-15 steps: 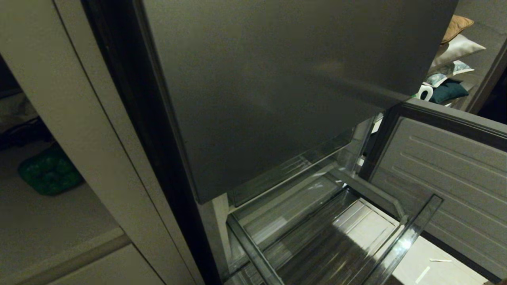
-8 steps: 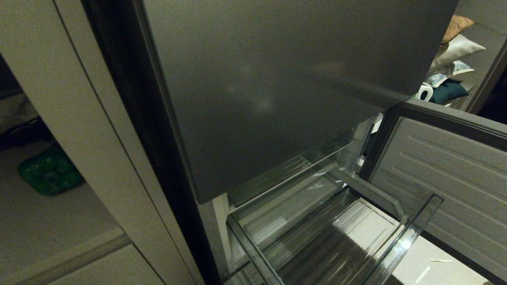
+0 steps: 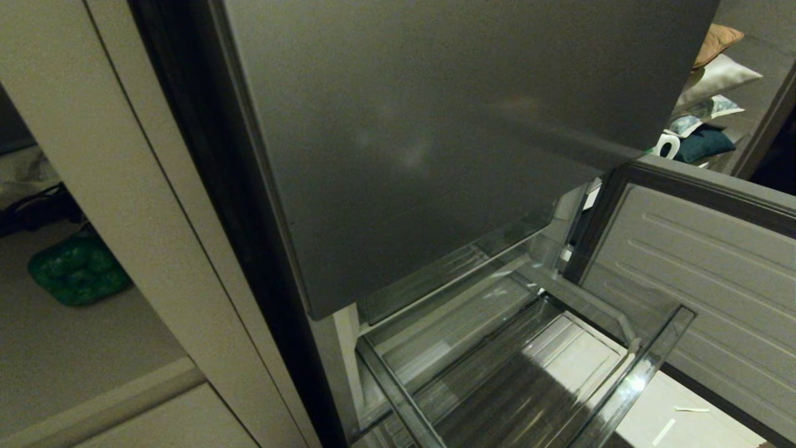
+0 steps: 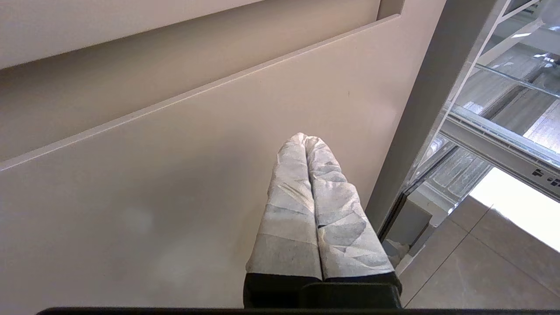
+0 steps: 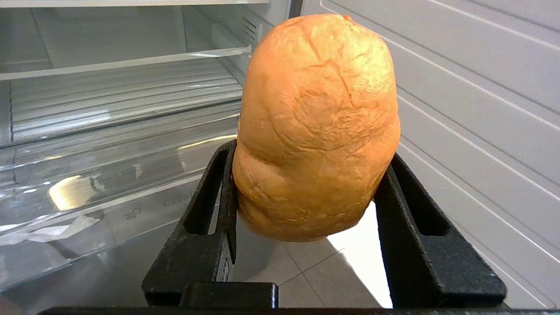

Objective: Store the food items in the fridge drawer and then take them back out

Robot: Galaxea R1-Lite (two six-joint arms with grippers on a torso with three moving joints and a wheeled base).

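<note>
With my right gripper [image 5: 306, 183] clamped on the tan food lump [image 5: 317, 127], I judge storing underway; next, carry it over the clear fridge drawer [image 5: 109, 183] lying beside the jaws. My left gripper [image 4: 306, 142] is pressed together, idle.

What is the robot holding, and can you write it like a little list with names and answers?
right gripper: shut on the food item, beside the pulled-out fridge drawer
food item: orange-brown lump with cracked skin, clamped between the black fingers
fridge drawer: clear plastic, pulled out; nothing shows in the visible part
left gripper: shut, holds nothing, near a beige cabinet panel
lower fridge door: swung open
</note>
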